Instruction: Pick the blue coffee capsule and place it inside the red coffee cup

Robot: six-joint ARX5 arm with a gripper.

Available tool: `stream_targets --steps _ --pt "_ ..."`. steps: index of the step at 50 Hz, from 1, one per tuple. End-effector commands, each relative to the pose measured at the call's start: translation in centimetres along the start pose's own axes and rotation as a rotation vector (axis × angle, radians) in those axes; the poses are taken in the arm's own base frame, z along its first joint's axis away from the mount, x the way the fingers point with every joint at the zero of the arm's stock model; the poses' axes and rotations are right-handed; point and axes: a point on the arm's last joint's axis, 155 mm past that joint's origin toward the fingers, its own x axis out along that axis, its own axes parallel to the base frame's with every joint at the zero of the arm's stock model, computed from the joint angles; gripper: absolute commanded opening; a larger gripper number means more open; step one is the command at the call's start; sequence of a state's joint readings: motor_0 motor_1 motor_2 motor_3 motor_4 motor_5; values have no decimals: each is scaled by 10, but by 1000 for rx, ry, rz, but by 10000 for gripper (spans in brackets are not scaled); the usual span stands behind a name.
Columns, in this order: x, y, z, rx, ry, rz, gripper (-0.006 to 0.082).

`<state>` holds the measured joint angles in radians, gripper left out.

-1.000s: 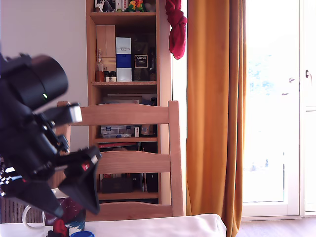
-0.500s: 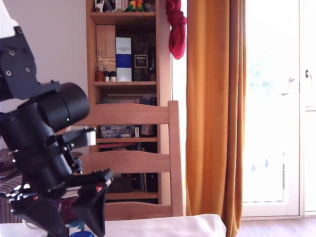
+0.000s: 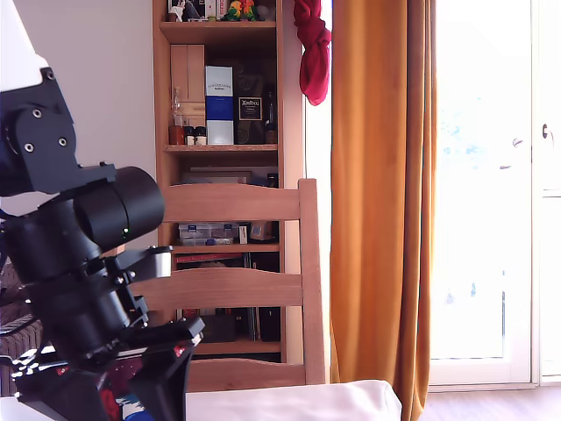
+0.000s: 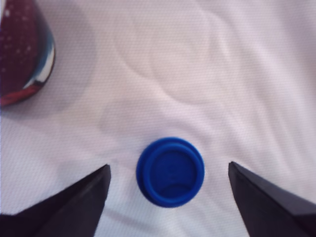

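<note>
— Between my fingertips [image 4: 170, 185] sits the blue coffee capsule [image 4: 170, 171], flat side up on the white cloth [image 4: 222, 74]; jaws spread wide, touching nothing, so I can close from both sides.

— Anything blocking?

— No. The red coffee cup [image 4: 22, 54] stands off to one side, apart from the capsule. My arm [image 3: 88, 289] partly hides both in the exterior view.

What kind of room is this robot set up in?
Most likely a home living or dining room: a wooden bookshelf with boxes and bottles, a wooden chair at a cloth-covered table, and an orange curtain beside a bright glass door.
</note>
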<state>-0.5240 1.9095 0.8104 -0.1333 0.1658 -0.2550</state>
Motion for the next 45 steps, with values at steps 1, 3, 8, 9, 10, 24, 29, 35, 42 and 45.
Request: stream_targets --steps 1,3,8,9,10,24,29,35,42,45 --pt "5 -2 0 -1 10 -2 697" --pt "5 -3 2 1 4 -3 688" --pt "4 -5 8 3 -9 -7 624" --pt "4 -5 9 2 -9 -7 607" --pt "3 -5 9 2 -8 -7 588" --pt "2 -8 -2 -7 48 -24 366" --pt "2 -7 -6 -10 65 -20 366" --pt "2 -6 -6 -4 62 -13 363" --pt "2 -2 -2 -1 48 2 330" --pt "1 -2 0 -2 42 1 302"
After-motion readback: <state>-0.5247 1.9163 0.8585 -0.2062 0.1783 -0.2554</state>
